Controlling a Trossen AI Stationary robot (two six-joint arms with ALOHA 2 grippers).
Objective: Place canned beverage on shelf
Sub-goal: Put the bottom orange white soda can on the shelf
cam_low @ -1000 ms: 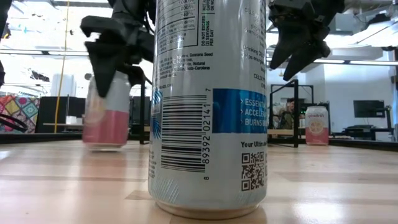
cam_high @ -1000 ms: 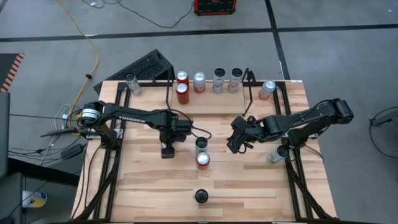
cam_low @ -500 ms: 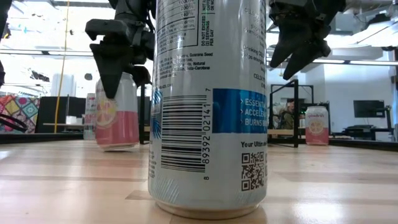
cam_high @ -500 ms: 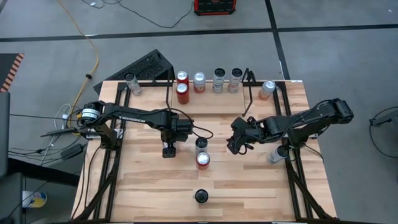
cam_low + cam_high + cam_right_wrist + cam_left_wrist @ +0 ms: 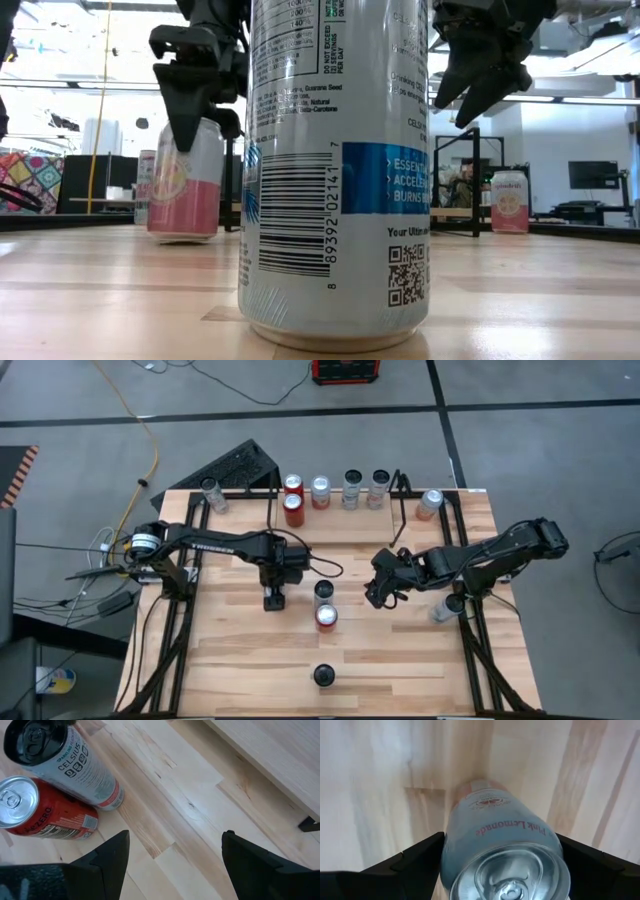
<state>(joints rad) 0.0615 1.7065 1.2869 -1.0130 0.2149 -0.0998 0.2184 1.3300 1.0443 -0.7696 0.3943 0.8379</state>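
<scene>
The left gripper [image 5: 502, 865] stood open astride the pink lemonade can [image 5: 502, 840]. Best practice: descend squarely, close mid-can. The right gripper [image 5: 175, 855] was open, empty.

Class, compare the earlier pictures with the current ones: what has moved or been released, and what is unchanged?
The left gripper has opened around the pink lemonade can, which now stands sharp and upright on the table; a second ago it showed blurred. The right gripper, open above the table, and the cans on the shelf have not moved.
</scene>
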